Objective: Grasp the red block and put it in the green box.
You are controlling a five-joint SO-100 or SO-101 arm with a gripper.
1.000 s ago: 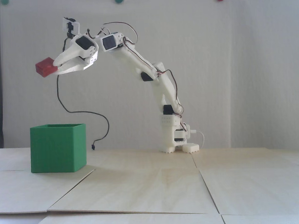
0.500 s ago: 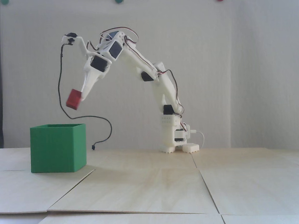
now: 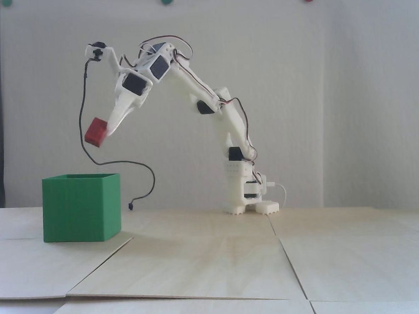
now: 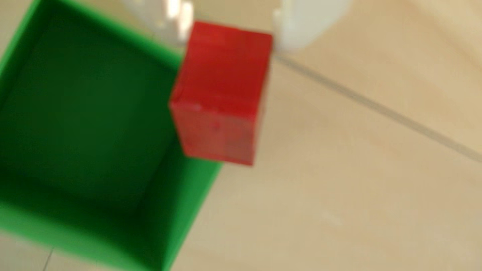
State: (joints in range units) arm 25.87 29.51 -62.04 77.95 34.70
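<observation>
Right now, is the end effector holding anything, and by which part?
Yes: the end effector holds the red block by two opposite side faces, at its upper end.

Red block [image 3: 96,132] tilted, airborne above green box [image 3: 80,209]; box upright, open-topped on pale wooden table, interior empty in wrist view.

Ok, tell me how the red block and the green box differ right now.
Size: the small solid dark-red cuboid block is far smaller than the large green thin-walled plastic box. Support: the block hangs in the air, clamped between the white fingers; the box stands on the wooden table. Pose: the block is tilted, the box upright and open-topped. Both are plain, box-shaped and single-coloured.
</observation>
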